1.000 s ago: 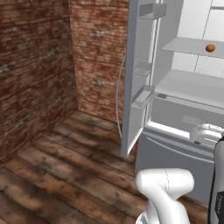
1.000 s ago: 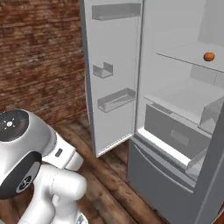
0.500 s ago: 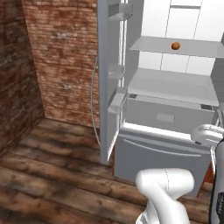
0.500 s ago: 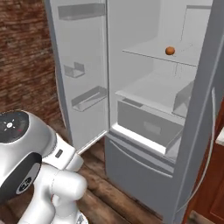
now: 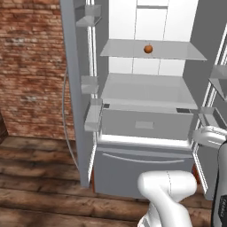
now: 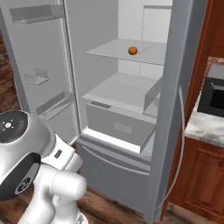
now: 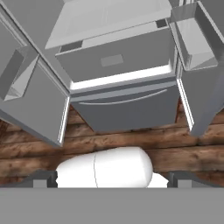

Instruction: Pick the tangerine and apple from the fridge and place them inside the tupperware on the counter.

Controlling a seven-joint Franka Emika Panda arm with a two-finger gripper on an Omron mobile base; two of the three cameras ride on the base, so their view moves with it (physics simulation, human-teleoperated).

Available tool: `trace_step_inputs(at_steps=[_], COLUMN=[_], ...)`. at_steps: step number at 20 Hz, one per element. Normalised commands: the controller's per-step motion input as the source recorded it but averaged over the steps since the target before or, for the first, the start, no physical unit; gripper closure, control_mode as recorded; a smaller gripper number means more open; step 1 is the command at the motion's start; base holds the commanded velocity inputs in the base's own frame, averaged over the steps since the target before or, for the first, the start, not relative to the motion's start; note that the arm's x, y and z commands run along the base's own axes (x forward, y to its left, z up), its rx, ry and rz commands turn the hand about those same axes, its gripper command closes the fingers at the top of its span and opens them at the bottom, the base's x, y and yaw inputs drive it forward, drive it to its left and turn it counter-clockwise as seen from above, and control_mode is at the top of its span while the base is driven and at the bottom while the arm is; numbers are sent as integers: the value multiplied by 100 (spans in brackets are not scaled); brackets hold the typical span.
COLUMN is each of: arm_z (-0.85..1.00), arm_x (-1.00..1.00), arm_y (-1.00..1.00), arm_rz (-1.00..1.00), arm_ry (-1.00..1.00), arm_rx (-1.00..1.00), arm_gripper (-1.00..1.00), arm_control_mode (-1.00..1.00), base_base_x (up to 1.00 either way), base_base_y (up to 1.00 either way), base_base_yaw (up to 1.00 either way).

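The fridge (image 5: 146,88) stood open, the tangerine (image 5: 148,48) alone on its upper shelf (image 6: 127,52), well above the drawer (image 7: 118,61). The claw's opening could not be told. A reach over that drawer risked nudging the fruit rolling backward.

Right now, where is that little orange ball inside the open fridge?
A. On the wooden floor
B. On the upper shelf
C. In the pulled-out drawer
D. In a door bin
B: the tangerine sits on the upper shelf of the fridge, above the wide lower shelf and the drawer, as the right base view also shows.
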Motion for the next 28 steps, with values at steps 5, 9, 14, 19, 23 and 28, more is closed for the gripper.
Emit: trace_step_inputs(at_steps=[5,9,14,19,23,28], arm_z=[0,0,0,0,0,0], arm_x=[0,0,0,0,0,0], arm_y=[0,0,0,0,0,0], arm_rz=[0,0,0,0,0,0], arm_ry=[0,0,0,0,0,0], arm_rx=[0,0,0,0,0,0], arm_gripper=[-100,-100,-100,-100,-100,-100], arm_control_mode=[100,100,100,100,100,100], base_base_x=[57,56,51,50,60,66], base_base_y=[32,37,6,0,9,17], base_base_yaw=[-5,-3,0,-20,-31,-35])
